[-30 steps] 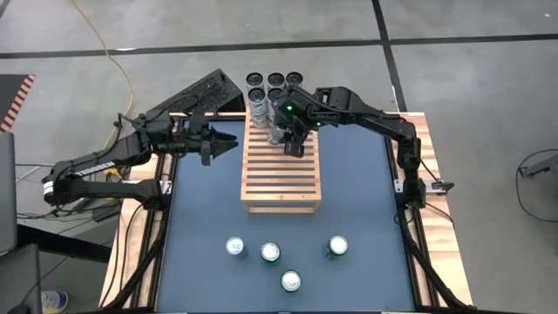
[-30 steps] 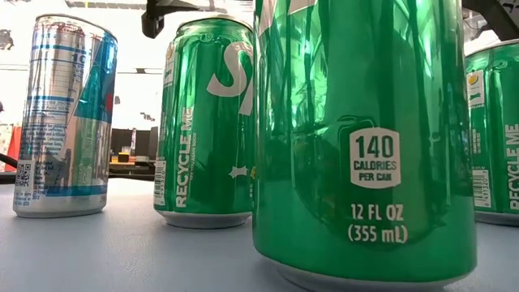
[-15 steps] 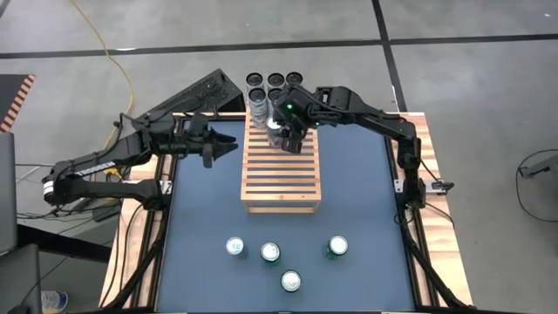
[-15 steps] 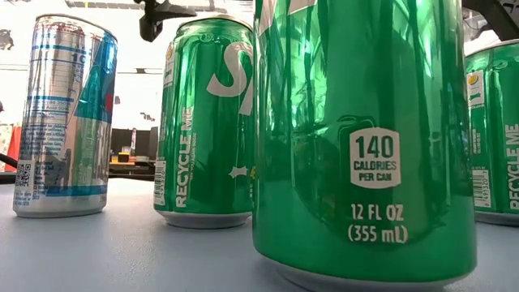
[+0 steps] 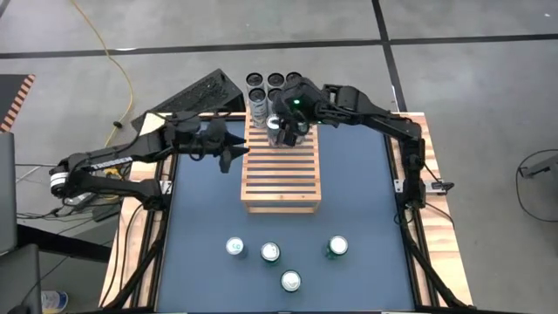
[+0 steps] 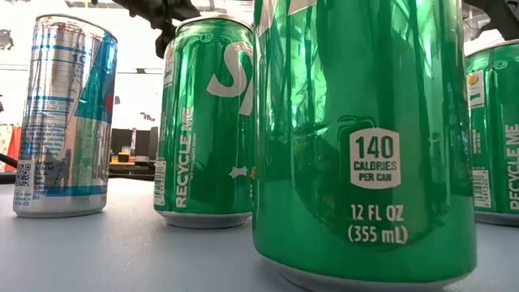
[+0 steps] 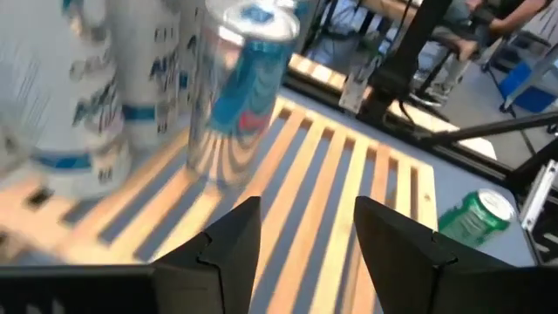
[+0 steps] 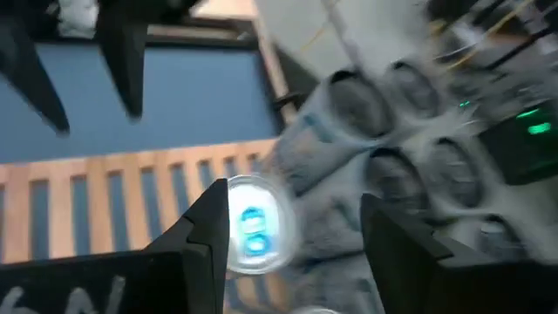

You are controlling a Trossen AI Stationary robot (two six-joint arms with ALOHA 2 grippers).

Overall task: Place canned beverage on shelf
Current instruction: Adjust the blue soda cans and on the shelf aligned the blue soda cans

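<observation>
The shelf (image 5: 281, 170), a light wooden slatted rack, lies mid-table. A silver-and-blue can (image 5: 274, 124) (image 7: 237, 87) stands upright on its slats near the far end, beside a group of several cans (image 5: 272, 85). My right gripper (image 5: 281, 131) (image 8: 295, 199) hangs open just above that can; its top (image 8: 253, 228) shows below and between the fingers, untouched. My left gripper (image 5: 237, 148) (image 7: 307, 205) is open at the shelf's left edge, pointing across the slats toward the can. On the table near the front stand one silver-and-blue can (image 5: 235, 247) and three green ones (image 5: 271, 252).
The front cans fill the low view: a silver-and-blue can (image 6: 65, 122) and green cans (image 6: 365, 138). Most of the shelf's slats toward the near end are bare. The blue table (image 5: 200, 227) has a wooden border. A black wedge-shaped box lies off the far left corner.
My left gripper has moved toward the shelf's left edge and sunk a little, rolling about its own axis. My right gripper has risen slightly and tipped over the can at the shelf's far end. The can stays upright on the slats.
</observation>
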